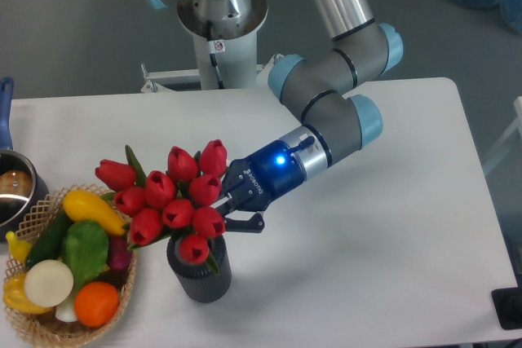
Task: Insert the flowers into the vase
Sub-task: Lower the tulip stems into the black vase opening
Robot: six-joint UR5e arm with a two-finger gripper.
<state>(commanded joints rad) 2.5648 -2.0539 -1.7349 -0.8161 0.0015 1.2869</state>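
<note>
White table [391,226]: red tulips [175,193] stand in ribbed grey vase [200,275] (basket [33,323] left); my gripper [224,201] among stems, finger spread unclear.

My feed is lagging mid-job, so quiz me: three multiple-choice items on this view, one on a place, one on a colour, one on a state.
1. The wicker basket lies where relative to the vase?
A) camera-left B) camera-right C) behind it
2. The tulip buds of the flowers are:
A) yellow B) red C) white
3. The flowers' stems are:
A) flat on the table B) in the basket C) down in the vase mouth

Answers: 1 A, the basket sits at the left edge. 2 B, all buds are red. 3 C, the bunch rises from the vase, with the gripper beside it.
</note>
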